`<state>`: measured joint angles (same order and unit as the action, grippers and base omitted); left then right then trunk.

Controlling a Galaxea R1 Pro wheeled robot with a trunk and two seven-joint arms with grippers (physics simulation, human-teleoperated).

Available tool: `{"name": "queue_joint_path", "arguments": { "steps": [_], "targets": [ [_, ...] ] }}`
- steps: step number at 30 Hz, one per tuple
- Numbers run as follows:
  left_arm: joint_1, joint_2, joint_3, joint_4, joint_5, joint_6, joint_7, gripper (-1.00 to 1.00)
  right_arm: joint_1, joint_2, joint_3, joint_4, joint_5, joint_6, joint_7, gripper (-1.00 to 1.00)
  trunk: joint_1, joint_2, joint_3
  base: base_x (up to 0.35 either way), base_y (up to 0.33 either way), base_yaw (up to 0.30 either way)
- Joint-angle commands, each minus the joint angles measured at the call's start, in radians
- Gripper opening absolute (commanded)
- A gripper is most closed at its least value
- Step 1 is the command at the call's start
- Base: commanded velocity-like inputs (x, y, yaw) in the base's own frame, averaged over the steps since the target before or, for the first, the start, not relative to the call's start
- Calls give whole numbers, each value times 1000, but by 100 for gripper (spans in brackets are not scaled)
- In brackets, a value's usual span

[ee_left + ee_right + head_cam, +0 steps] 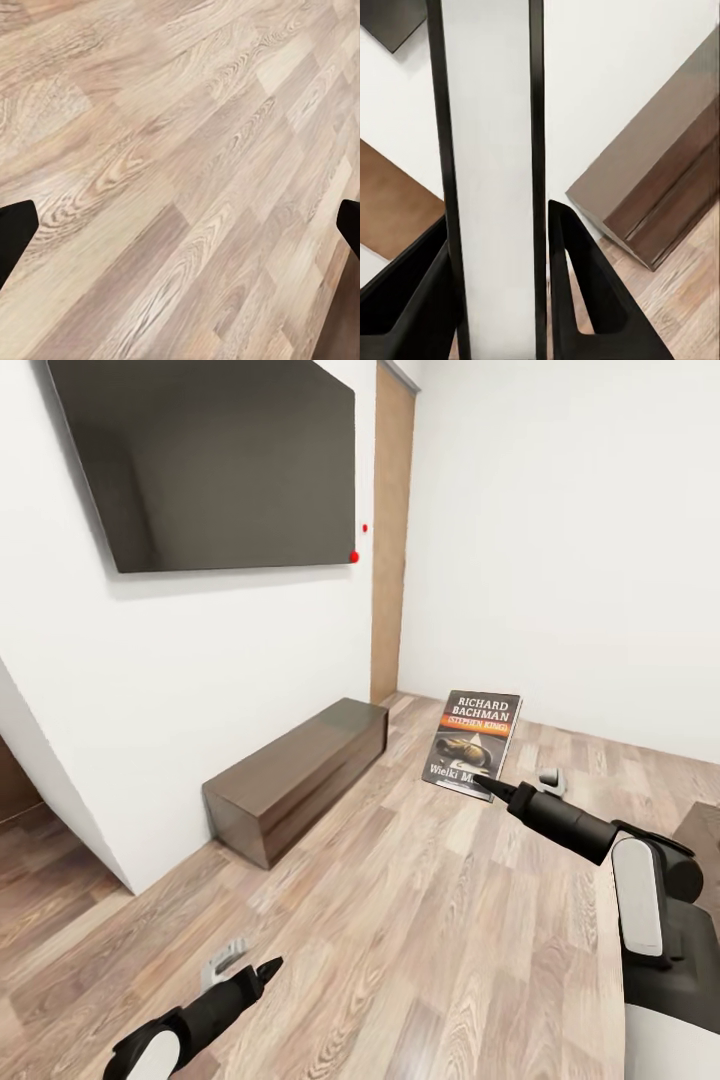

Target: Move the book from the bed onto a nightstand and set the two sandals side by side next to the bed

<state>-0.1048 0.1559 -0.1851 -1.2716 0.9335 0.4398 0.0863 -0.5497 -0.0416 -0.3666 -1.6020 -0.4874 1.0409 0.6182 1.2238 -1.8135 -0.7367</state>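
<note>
So the book [473,746] is up in the air, pinched at its lower edge by the right pincer [492,787], standing pretty much upright with the cover facing the head camera. You can read "RICHARD BACHMAN" in white, an orange band under it, and a picture below that. The right wrist view looks straight along the book [493,172] edge-on: a pale block of pages between two thin dark covers, with a black finger [585,300] pressed against each side, so that pincer is clamped tight on it.

The left pincer [262,970] is low near the bottom left of the head view, holding nothing. In its own wrist view the two black fingertips [15,232] sit way out at opposite borders with just wood-plank floor [180,180] between them (so it's spread wide open).

To the left of the book in the head view, a low long dark-brown cabinet [300,775] sits on the floor [420,920] against the white wall [200,660], and a big dark flat screen [215,460] hangs on that wall above it. A tall wood-coloured panel [392,530] stands in the room's corner. There's also a small pale grey part [551,779] on the right arm's wrist; can't tell what it is.
</note>
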Motion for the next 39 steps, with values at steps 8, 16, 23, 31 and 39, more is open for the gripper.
{"name": "queue_joint_path", "arguments": {
  "steps": [8,16,23,31,39],
  "targets": [
    [-3,-11,-2,-1,-16,3,9,100,3,0,-2,-1,-4,6,8,-100,0,0,-1,327,-88,-75],
    [-4,-15,-2,0,-24,3,9,100,2,0,-17,-6,-8,6,9,-100,0,0,-1,327,-89,-23],
    [-4,-15,-1,0,-25,4,9,100,0,-22,-25,-11,-15,6,9,-100,0,0,1,327,-89,-177],
    [-4,-13,5,-2,-25,1,4,100,1,-34,-27,-10,-17,6,9,-100,0,0,1,327,-89,-243],
    [-4,-13,11,-3,-27,-3,3,100,-2,-37,-27,-9,-17,6,9,-100,0,0,1,327,-87,-256]
  ]
}}
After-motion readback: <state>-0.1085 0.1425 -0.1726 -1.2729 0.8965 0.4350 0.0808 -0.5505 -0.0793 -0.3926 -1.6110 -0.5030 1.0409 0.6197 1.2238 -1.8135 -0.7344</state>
